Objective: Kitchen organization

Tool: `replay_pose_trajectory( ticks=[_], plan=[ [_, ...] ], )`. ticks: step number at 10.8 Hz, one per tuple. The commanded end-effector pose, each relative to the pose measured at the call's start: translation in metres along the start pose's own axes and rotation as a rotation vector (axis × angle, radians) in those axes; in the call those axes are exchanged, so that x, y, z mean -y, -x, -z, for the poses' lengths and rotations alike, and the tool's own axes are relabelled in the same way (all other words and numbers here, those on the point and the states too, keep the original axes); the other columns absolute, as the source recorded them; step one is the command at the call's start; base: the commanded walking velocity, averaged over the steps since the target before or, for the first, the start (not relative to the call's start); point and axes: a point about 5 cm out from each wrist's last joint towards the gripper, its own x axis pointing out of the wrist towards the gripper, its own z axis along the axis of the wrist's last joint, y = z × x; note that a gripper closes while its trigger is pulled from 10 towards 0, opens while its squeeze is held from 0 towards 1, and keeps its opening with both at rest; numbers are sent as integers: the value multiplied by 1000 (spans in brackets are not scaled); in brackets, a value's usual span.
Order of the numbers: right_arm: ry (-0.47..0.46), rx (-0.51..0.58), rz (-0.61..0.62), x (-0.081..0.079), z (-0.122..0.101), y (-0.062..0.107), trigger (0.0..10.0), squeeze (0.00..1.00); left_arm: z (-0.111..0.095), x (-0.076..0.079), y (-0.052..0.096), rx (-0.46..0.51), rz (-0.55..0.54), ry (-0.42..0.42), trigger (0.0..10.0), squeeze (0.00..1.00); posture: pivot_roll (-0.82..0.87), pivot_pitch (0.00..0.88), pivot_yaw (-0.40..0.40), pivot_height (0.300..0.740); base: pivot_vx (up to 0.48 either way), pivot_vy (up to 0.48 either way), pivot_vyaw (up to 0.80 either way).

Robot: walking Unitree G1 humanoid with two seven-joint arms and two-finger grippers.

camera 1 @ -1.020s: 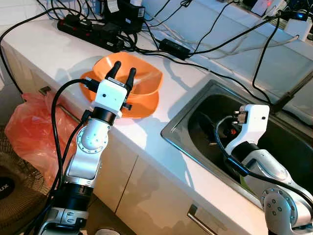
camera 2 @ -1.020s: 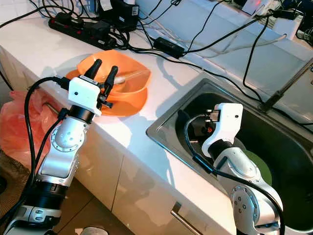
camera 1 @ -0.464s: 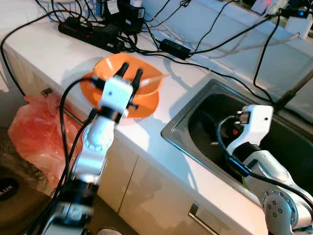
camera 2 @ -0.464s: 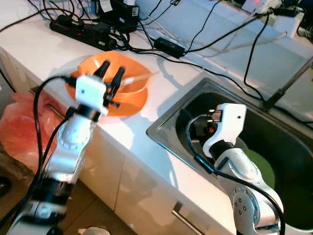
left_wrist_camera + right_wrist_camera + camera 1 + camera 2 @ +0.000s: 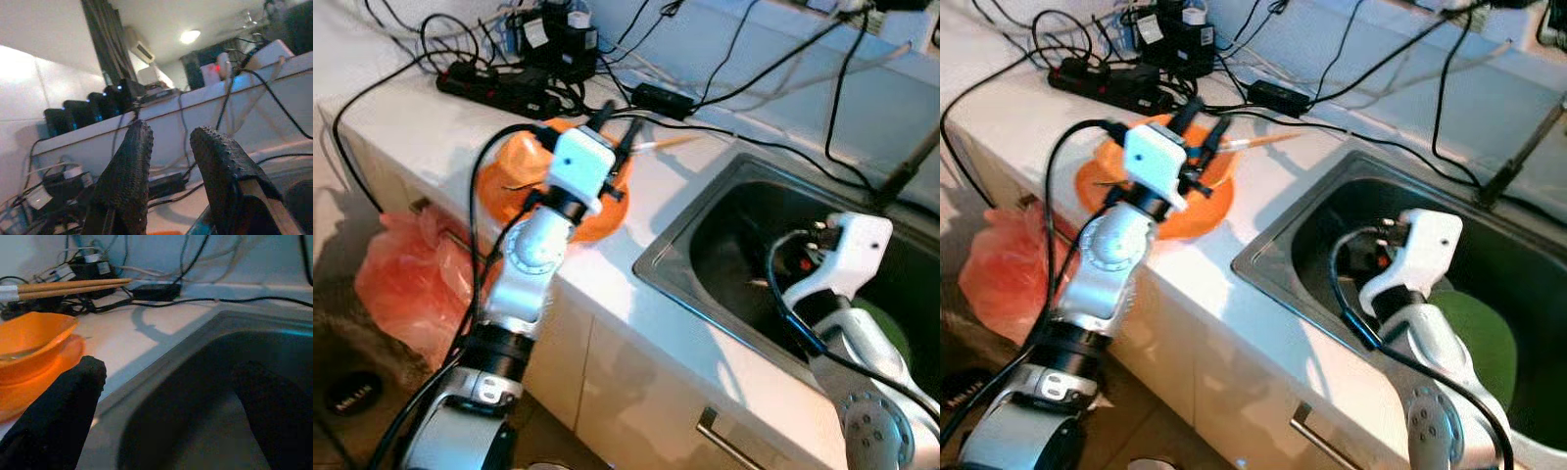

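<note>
A: Orange bowl [image 5: 1197, 168] on its orange plate [image 5: 1107, 186], centre-left of frame on the white counter [image 5: 1234, 235]. Left gripper [image 5: 1203, 121] over the bowl, clamped on wooden chopsticks [image 5: 1258, 140].

B: Right side?

A: Right gripper [image 5: 166, 396] fingers apart, hanging over the steel sink [image 5: 1278, 230], frame right.

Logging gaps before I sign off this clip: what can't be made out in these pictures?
- Bowl contents: left pincer and arm cover it in both eye views.
- Where the chopsticks are gripped: they pass behind the left pincer in the eye views.
- Sink floor: dark, and the right arm blocks it; green item unclear.
- Right pincer: its housing partly hides the fingers in the eye views.
</note>
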Motion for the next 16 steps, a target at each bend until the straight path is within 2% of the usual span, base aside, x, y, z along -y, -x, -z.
replay_pose_trajectory(
  ticks=[1, 5, 8, 9, 10, 11, 12, 13, 14, 16],
  plan=[
    [18, 53, 46, 6, -9, 5, 10000, 0, -4, 7, -7, 31, 36, 12, 0, 0, 217, 0, -69, 740, 0, 0, 0],
    [3, 87, 120, 14, -13, 16, 10000, 0, -19, 32, -33, 126, 83, 92, 0, 0, 151, 0, -49, 740, 0, 0, 0],
    [-243, 203, 200, 29, -15, 22, 10000, 0, -12, 52, -48, 45, 138, 329, 0, 0, 69, 0, -36, 740, 0, 0, 0],
    [-346, 285, 253, 38, -22, 20, 10000, 0, -7, 61, -50, -1, 171, 442, 0, 0, 48, 0, -38, 740, 0, 0, 0],
    [-436, 355, 279, 44, -31, 21, 10000, 0, 6, 73, -47, -90, 216, 575, 0, 0, 33, 0, -37, 740, 0, 0, 0],
    [-434, 347, 289, 46, -29, 21, 10000, 0, 10, 78, -46, -130, 224, 638, 0, 0, 28, 0, -38, 740, 0, 0, 0],
    [-489, 338, 346, 48, -18, 23, 10000, 118, 12, 84, -49, -168, 231, 766, 0, 0, 35, 0, -48, 740, 0, 0, 0],
    [-505, 325, 349, 48, -14, 21, 10000, 267, 10, 86, -52, -177, 242, 823, 0, 0, 38, 0, -54, 740, 0, 0, 0],
    [-527, 318, 340, 46, -12, 17, 10000, 0, 8, 86, -56, -191, 238, 902, 0, 0, 40, 0, -60, 740, 0, 0, 0],
    [-641, 289, 362, 50, 0, 9, 10000, 0, 8, 93, -60, -251, 237, 1072, 0, 0, 44, 0, -70, 740, 0, 0, 0]
  ],
)
